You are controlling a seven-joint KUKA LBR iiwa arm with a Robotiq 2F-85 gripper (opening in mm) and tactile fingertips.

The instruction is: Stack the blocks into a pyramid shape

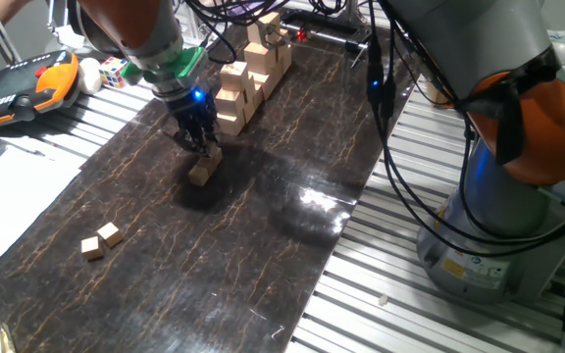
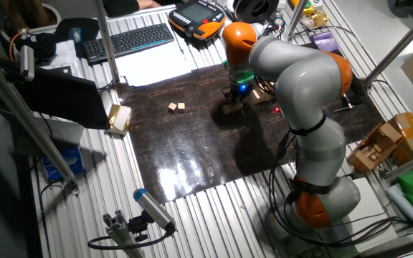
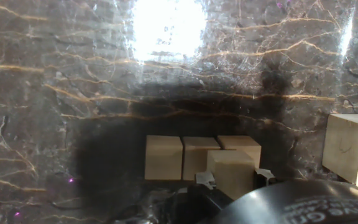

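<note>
Three small tan cubes (image 3: 163, 157) lie side by side in a row on the dark marbled mat. A fourth cube (image 3: 232, 172) sits on top of the row's right part, between my fingertips (image 3: 204, 179). My gripper (image 1: 198, 143) stands straight over this small heap (image 1: 204, 169), and its jaws hug both sides of the upper cube. Two more loose tan cubes (image 1: 100, 240) lie together near the mat's front left, also seen as the loose cubes (image 2: 176, 107) in the other fixed view, well apart from the gripper (image 2: 236, 99).
A stepped stack of larger pale blocks (image 1: 248, 74) stands just behind the gripper; one larger block (image 3: 352, 149) shows at the hand view's right edge. A multicoloured puzzle cube (image 1: 114, 71) and an orange teach pendant (image 1: 23, 88) lie off the mat's left. Cables hang at right.
</note>
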